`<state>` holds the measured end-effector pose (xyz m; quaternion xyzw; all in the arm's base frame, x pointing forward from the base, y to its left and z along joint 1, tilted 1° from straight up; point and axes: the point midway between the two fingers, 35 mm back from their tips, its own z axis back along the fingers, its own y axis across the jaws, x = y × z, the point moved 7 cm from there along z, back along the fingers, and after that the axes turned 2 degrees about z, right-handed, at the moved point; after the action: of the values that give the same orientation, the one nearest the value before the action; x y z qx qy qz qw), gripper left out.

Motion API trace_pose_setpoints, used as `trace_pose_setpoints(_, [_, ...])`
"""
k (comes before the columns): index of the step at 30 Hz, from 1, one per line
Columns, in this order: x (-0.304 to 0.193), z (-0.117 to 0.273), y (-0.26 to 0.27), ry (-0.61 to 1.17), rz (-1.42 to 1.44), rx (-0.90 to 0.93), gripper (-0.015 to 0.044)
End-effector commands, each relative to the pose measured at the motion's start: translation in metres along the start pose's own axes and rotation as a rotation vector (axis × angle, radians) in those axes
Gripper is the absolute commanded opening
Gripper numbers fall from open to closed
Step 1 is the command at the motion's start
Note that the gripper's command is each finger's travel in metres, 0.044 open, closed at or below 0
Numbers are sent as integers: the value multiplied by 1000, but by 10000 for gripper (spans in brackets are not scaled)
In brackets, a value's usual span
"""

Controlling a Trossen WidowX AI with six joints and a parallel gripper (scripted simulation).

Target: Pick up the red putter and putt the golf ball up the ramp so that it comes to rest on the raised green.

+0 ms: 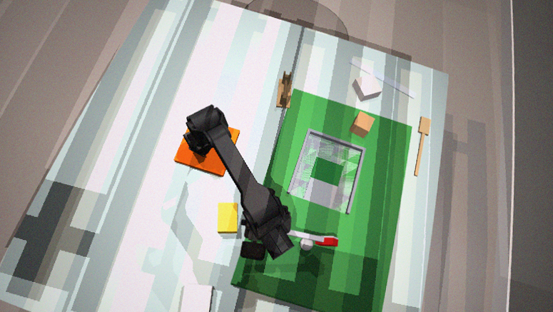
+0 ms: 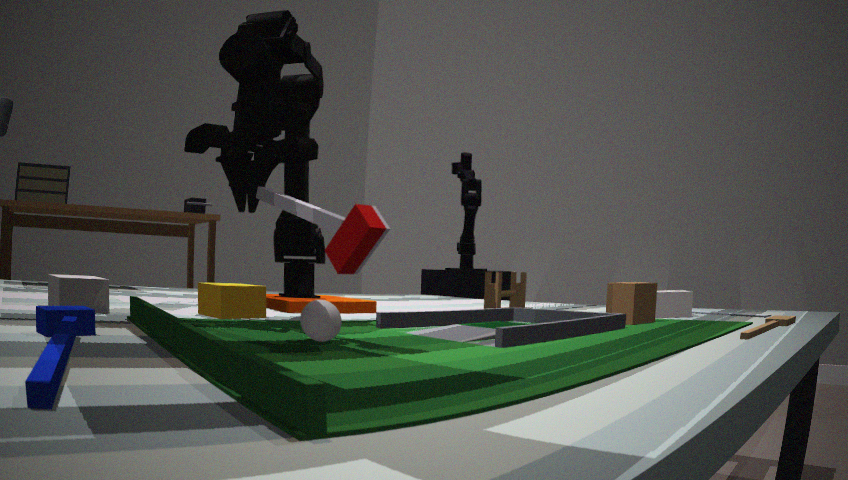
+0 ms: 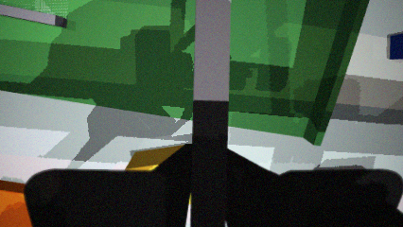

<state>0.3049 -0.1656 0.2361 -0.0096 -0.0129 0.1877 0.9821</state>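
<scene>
My gripper is shut on the red putter by its dark grip. The grey shaft slopes down to the red head, which hangs in the air above the green mat. The white golf ball rests on the mat, lower than the head; seen from above, it lies close beside the head and shaft. It is not visible in the wrist view. The pale ramp leads to the raised green inside grey walls. The arm hides the fingers in the top view.
A yellow block stands left of the green mat. A white block and a blue putter lie near its front. A tan block and wooden stand are behind the walls; a tan putter lies right.
</scene>
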Motion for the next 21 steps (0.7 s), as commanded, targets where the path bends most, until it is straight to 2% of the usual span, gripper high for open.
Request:
trace_pose_setpoints(1, [-17, 2, -17, -6, -82, -14, 0])
trace_pose_setpoints(6, [-38, 2, -33, -3, -166, -18, 0])
trace_pose_setpoints(12, [-39, -2, -34, -3, -169, -18, 0])
trace_pose_setpoints(21, [-39, -33, -34, -3, -169, -18, 0])
